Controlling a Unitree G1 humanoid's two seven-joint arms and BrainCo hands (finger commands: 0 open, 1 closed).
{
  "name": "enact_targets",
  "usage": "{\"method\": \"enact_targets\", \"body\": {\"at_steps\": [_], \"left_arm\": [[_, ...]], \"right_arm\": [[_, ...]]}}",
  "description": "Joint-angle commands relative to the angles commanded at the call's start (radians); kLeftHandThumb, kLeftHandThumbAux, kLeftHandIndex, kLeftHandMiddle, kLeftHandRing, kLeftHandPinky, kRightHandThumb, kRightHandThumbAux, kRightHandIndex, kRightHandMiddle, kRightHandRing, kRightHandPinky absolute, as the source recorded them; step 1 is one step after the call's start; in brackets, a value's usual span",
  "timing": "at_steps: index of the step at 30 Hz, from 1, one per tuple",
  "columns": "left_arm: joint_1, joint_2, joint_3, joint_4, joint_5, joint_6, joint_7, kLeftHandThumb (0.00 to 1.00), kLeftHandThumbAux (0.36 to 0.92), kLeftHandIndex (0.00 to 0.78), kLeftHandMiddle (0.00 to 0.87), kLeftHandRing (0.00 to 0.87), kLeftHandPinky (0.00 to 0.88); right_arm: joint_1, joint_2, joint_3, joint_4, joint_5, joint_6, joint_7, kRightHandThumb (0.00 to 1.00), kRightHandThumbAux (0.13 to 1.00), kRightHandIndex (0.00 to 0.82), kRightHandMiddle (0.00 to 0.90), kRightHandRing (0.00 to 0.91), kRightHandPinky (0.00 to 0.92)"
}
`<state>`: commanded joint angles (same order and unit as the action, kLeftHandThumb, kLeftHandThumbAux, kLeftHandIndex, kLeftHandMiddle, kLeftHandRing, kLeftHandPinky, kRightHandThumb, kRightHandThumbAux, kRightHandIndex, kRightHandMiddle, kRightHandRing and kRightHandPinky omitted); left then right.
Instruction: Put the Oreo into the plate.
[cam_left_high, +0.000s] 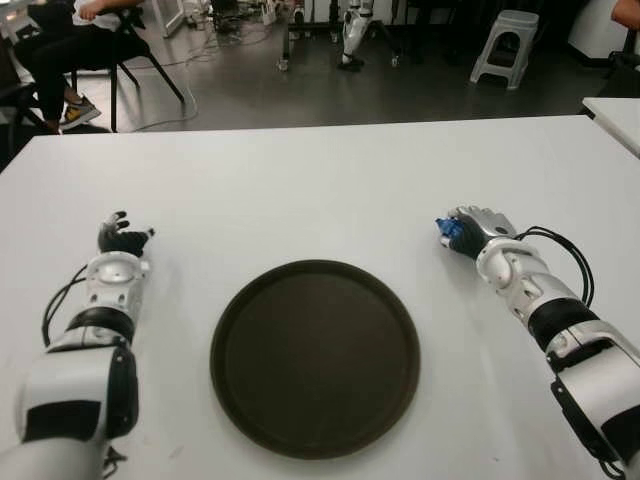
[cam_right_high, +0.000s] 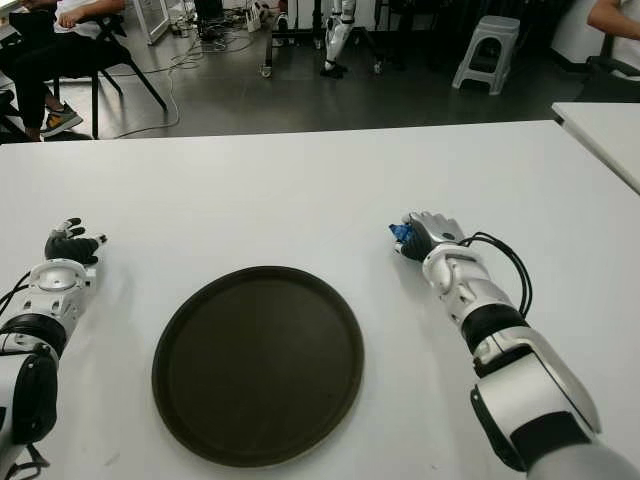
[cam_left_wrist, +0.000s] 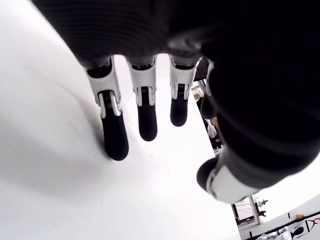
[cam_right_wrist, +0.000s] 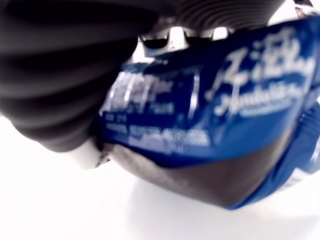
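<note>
The Oreo (cam_right_wrist: 210, 125) is a small blue packet with white print, and it fills the right wrist view, pressed under the hand's dark fingers. In the eye views only a blue corner of the Oreo (cam_left_high: 449, 231) pokes out of my right hand (cam_left_high: 470, 232), which is shut on it low over the white table, to the right of the plate. The plate (cam_left_high: 315, 355) is a dark brown round tray in the middle near me, with nothing on it. My left hand (cam_left_high: 122, 240) shows to the left of the plate, fingers (cam_left_wrist: 114, 135) spread and holding nothing.
The white table (cam_left_high: 320, 190) stretches far behind the plate. A second white table edge (cam_left_high: 615, 115) shows at the far right. Beyond are a grey floor, a stool (cam_left_high: 505, 45), cables and a seated person (cam_left_high: 70, 50) at the back left.
</note>
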<state>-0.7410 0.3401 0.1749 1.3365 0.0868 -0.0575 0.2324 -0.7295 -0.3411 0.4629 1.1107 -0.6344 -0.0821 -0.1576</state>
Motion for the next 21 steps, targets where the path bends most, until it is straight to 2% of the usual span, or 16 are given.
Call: {"method": "enact_targets", "body": {"at_steps": [6,12,21], "left_arm": [[0.002,-0.003,0.007,-0.001,-0.007,-0.007,-0.004,0.345,0.776,0.098,0.13,0.153,0.163],[0.003,-0.003,0.007,-0.001,-0.006,-0.013,-0.007,0.398,0.777,0.142,0.147,0.166,0.172],[0.003,-0.003,0.006,-0.001,-0.005,-0.012,-0.008,0.38,0.778,0.122,0.148,0.167,0.17]], "right_arm": [[-0.005,0.001,-0.007,-0.001,0.002,-0.02,-0.01,0.844,0.676,0.417,0.582,0.752,0.747],[-0.022,0.005,-0.015,-0.012,0.007,-0.02,-0.005,0.843,0.677,0.415,0.573,0.756,0.753],[-0.032,0.016,-0.053,-0.114,0.031,-0.009,-0.021,0.846,0.675,0.418,0.573,0.777,0.769]]}}
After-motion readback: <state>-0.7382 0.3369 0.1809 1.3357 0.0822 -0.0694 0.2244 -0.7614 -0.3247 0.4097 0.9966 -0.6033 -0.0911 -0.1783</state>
